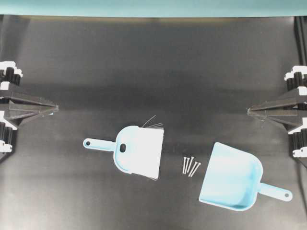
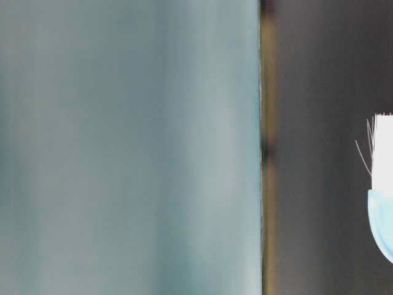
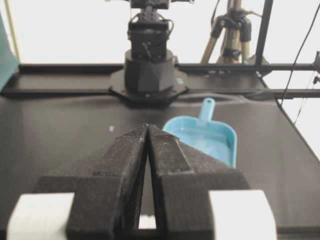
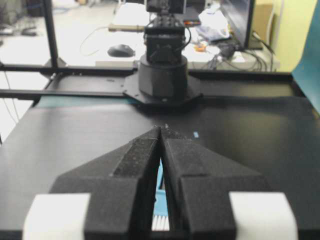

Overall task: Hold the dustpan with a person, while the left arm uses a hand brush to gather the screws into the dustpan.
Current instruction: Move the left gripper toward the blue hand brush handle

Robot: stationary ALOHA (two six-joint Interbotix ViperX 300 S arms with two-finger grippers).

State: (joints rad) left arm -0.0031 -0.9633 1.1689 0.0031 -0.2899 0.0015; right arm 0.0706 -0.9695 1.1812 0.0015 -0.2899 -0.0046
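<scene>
hand brush (image 1: 136,154) – well below left gripper (image 1: 56,109)

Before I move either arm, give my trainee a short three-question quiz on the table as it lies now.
1. True or false: the hand brush is already gripped by the left gripper.
2. What lies between the brush and the dustpan?
   A. a sponge
   B. the screws
   C. nothing
3. In the overhead view, toward which side does the dustpan's handle point?

Key:
1. False. The brush lies free on the mat; both the left and the right gripper have their jaws shut on nothing.
2. B.
3. To the right, angled toward the lower edge.
</scene>
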